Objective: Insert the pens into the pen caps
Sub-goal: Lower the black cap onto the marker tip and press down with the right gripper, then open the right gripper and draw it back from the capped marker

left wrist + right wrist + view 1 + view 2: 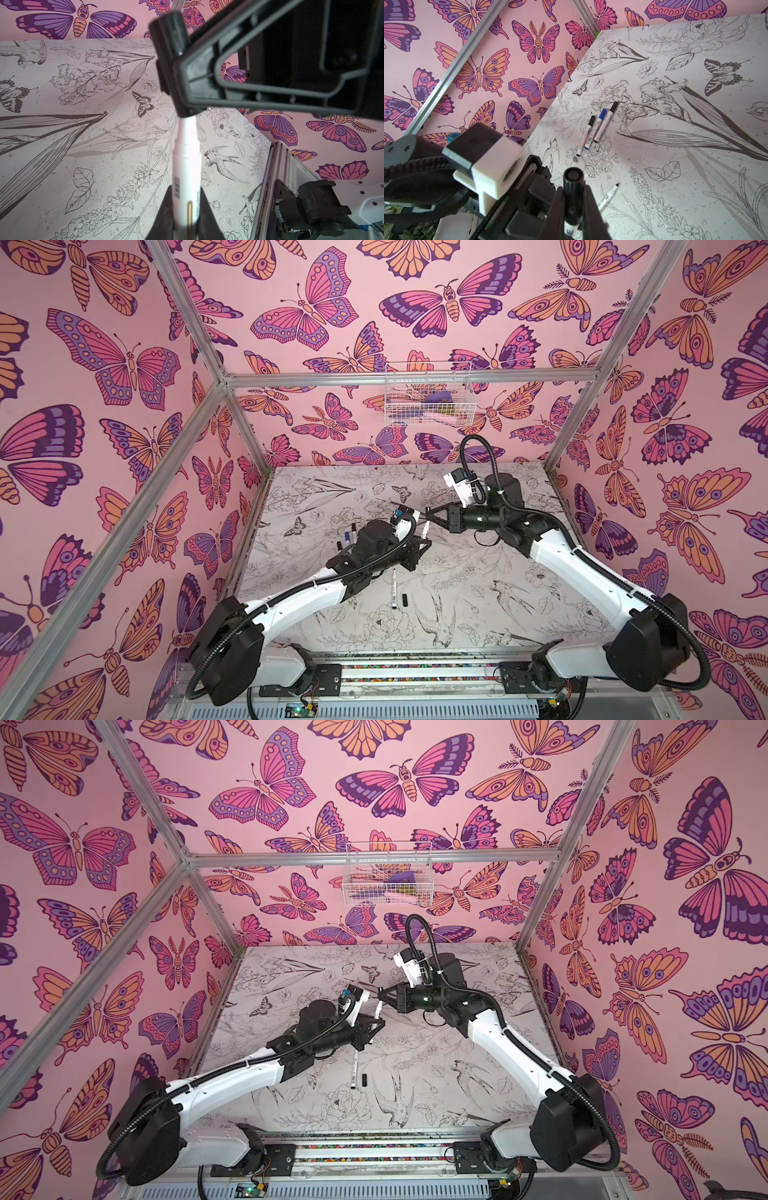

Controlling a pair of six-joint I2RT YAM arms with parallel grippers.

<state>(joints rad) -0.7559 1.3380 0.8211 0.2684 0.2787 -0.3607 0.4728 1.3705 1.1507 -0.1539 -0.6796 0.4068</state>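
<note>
A white pen [187,166] is clamped in my left gripper [186,193], which is shut on its barrel. The pen's tip end sits inside a black pen cap [170,41], and a short narrow neck shows below the cap's rim. My right gripper [573,199] is shut on that pen cap [573,187], with the white barrel [571,227] emerging beneath it. In both top views the two grippers [424,537] [428,512] meet above mid-table. A loose uncapped pen [393,589] and a loose black cap [405,599] lie on the table nearer the front.
Three capped pens [596,128], one with a blue cap, lie side by side near the left wall. The left wrist camera housing [496,166] sits close beside my right gripper. A white wire basket [428,393] hangs on the back wall.
</note>
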